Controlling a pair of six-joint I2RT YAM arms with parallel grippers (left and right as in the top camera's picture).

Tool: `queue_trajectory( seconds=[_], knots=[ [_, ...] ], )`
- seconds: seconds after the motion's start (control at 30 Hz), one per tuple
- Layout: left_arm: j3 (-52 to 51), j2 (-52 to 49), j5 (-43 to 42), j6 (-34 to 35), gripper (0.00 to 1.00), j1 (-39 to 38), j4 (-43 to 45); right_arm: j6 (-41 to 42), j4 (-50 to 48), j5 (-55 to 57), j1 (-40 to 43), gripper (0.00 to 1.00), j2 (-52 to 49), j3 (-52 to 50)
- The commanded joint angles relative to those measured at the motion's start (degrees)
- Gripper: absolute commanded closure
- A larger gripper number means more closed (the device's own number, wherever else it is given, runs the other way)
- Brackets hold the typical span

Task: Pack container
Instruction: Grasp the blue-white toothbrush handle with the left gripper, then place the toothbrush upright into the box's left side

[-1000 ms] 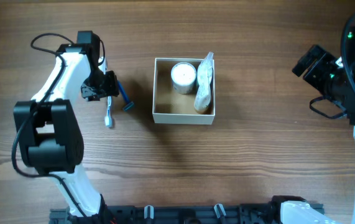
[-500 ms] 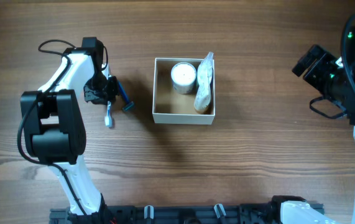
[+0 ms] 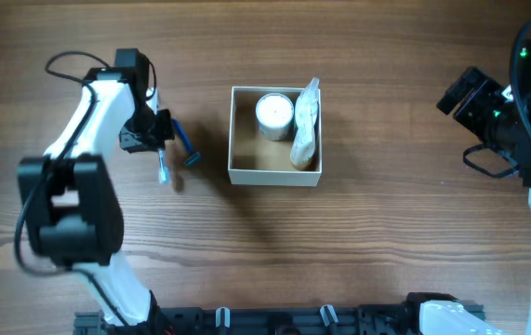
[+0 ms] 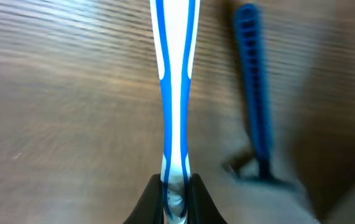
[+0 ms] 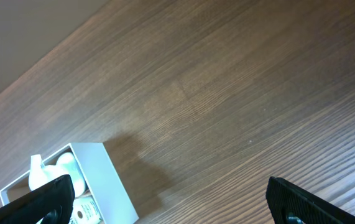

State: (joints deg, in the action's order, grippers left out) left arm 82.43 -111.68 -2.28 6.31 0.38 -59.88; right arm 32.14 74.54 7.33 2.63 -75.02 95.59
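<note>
The container [image 3: 230,140] is a square white box with a brown floor at the table's middle. It holds a small white round jar [image 3: 273,112] and a pale pouch [image 3: 306,126]. To its left, my left gripper [image 3: 160,147] is shut on the handle of a blue and white toothbrush [image 3: 163,170]. The left wrist view shows the toothbrush [image 4: 176,93] pinched between the jaws of the left gripper [image 4: 176,194]. A blue razor [image 3: 188,147] lies just right of it, also seen as the razor [image 4: 255,106]. My right gripper [image 5: 170,182] stands wide open and empty, far right of the container [image 5: 112,183].
The right gripper [image 3: 462,93] hovers by the table's right edge. Bare wooden table [image 3: 386,233] stretches between it and the box. The left arm's base [image 3: 179,321] stands at the front left.
The left jaws have closed onto the toothbrush handle. The brush has shifted slightly toward the far side and now casts a shadow beside it. The right arm has not moved.
</note>
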Motion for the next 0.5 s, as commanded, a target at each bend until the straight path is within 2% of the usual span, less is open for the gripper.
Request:
queue_trajectory(
  seconds=[0.0, 0.1, 0.23, 0.47],
  knots=[
    [-0.2, 10.2, -4.6, 1.9, 0.96, -1.4, -1.7, 0.9, -0.1, 0.3, 0.2, 0.0, -0.6, 0.4],
    [-0.2, 15.9, -9.1, 1.9, 0.96, -4.7, -0.7, 0.9, -0.1, 0.3, 0.2, 0.0, -0.6, 0.4],
    [-0.2, 20.0, -9.2, 1.9, 0.96, -11.3, 3.7, 0.9, -0.1, 0.3, 0.2, 0.0, -0.6, 0.4],
    [-0.3, 17.0, -5.6, 4.7, 0.96, -21.3, 12.4, 0.9, -0.1, 0.3, 0.2, 0.0, -0.6, 0.4]
  ],
)
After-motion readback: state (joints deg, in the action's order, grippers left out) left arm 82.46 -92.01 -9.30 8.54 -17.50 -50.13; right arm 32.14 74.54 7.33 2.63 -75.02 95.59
